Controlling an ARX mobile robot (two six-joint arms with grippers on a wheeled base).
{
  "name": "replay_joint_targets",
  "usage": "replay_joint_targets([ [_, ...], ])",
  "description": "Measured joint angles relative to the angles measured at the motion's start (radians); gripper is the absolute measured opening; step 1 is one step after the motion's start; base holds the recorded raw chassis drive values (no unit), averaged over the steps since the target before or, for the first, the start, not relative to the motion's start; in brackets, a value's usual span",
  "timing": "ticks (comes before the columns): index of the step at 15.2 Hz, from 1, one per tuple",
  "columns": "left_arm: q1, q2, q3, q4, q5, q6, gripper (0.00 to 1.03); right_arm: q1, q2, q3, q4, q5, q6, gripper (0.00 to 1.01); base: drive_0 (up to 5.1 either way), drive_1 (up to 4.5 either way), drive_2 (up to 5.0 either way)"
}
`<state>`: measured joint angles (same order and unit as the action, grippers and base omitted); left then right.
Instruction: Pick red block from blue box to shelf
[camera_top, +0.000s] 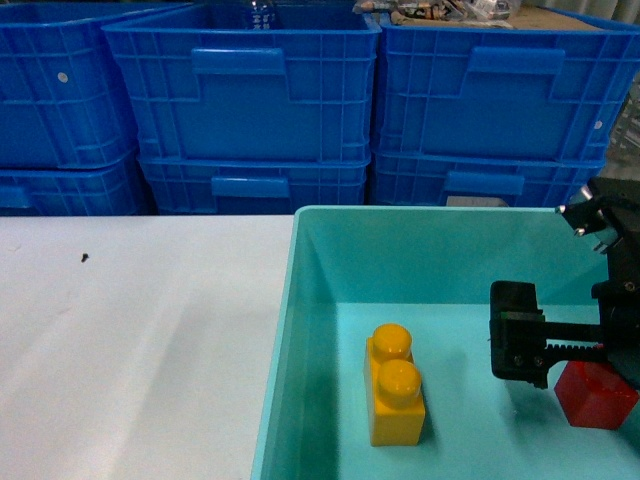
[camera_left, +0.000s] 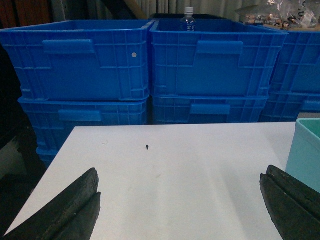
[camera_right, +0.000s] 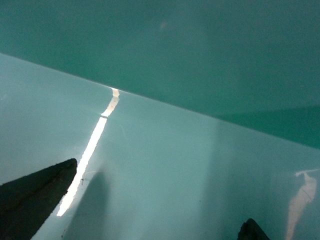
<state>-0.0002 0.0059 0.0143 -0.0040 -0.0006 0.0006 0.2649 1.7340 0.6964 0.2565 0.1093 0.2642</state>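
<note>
Inside the blue box (camera_top: 310, 300), the right pincer (camera_top: 560, 350) stands spread, the red block (camera_top: 595, 395) just beside it.

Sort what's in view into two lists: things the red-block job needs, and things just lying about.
Part of the job:
- red block, on the floor of the bin
- blue box, the turquoise bin holding it
- right gripper, open, down inside the bin beside the block

Just lying about:
- yellow brick, also in the bin
- dark blue crates
- white table
- bottle
</note>
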Motion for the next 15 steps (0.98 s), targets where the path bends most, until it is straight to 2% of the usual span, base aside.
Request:
replay_joint_targets([
  [5, 0.000, 0.000, 0.000, 0.000, 0.000, 0.000, 0.98, 0.030, 0.026, 0.003, 0.018, 0.116, -0.002, 0.98, 0.0, 0.00, 0.0],
  [11, 0.000, 0.000, 0.000, 0.000, 0.000, 0.000, 0.98, 0.051, -0.009, 0.015, -0.061, 0.160, 0.080, 0.98, 0.0, 0.00, 0.0],
  [15, 0.000, 0.000, 0.000, 0.000, 0.000, 0.000, 0.98, 0.056, -0.054, 0.014, -0.095, 0.172, 0.095, 0.98, 0.0, 0.00, 0.0],
])
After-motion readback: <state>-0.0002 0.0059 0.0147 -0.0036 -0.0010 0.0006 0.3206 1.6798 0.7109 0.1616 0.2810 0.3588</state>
